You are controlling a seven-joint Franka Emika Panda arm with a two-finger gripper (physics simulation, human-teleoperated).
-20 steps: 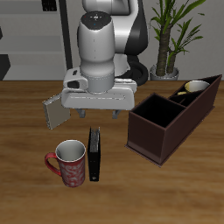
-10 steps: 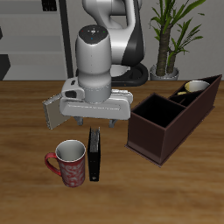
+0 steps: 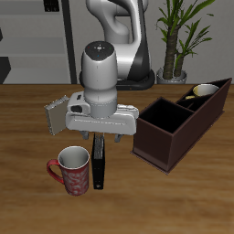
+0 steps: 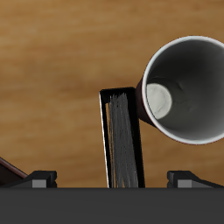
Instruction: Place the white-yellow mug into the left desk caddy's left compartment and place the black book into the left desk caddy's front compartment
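- Standing on its edge on the table, the black book (image 3: 98,164) runs its long axis from the table's front edge toward the back; its page edges face upward in the wrist view (image 4: 122,140)
- the gripper (image 3: 98,137) hangs directly over the book's far end; its fingers are spread wide, one fingertip (image 4: 39,178) on either side of the book, neither touching it
- the red patterned mug (image 3: 73,170) stands upright just beside the book, rim up, seemingly touching it
- the left desk caddy (image 3: 178,123) sits well apart; the white-yellow mug (image 3: 205,90) sits in the caddy's far end section
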